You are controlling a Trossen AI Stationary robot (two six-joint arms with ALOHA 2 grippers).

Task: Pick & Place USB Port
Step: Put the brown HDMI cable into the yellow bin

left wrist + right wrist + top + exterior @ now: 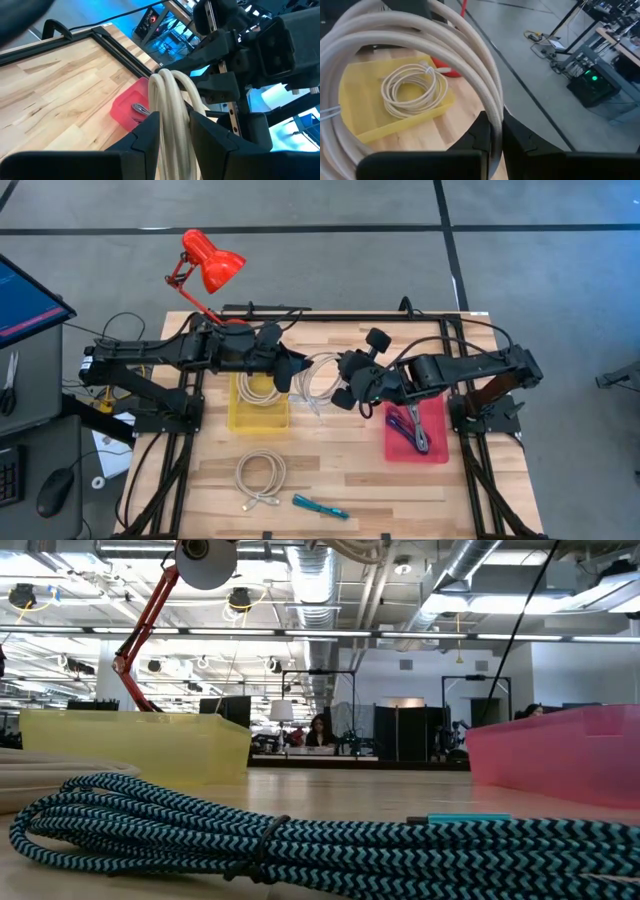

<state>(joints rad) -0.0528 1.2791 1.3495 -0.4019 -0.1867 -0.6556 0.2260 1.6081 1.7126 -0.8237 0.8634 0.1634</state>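
A white coiled cable (pixel 320 380) hangs in the air over the middle of the table, between my two grippers. My left gripper (pixel 296 372) comes from the table's left and is shut on the coil (pixel 170 90). My right gripper (pixel 346 386) comes from the right and is shut on the coil's other side (pixel 410 30). Below and to the left, a yellow tray (pixel 240 418) holds another white coil (pixel 412 90). A pink tray (pixel 432 448) with a dark cable lies at the right. My left gripper pinches several strands of the coil (pixel 173 107) between its two fingers (pixel 145 132). It comes nearly level from the table's left, and the strands run up out of the hold. The coil is lifted clear of the table. My right gripper pinches the coil's strands (pixel 494 112) between its two fingers (pixel 517 140), coming from the table's right and slanting a little downward. The coil's loop (pixel 350 125) stands up in front of the fingers, clear of the table and to the right of the yellow tray.
A red desk lamp (pixel 205 265) stands at the far left. Near the front edge lie another white coil (pixel 262 477) and a teal braided cable (pixel 320 507), which fills the foreground of the low view (pixel 300 835). Bare wood lies between the trays.
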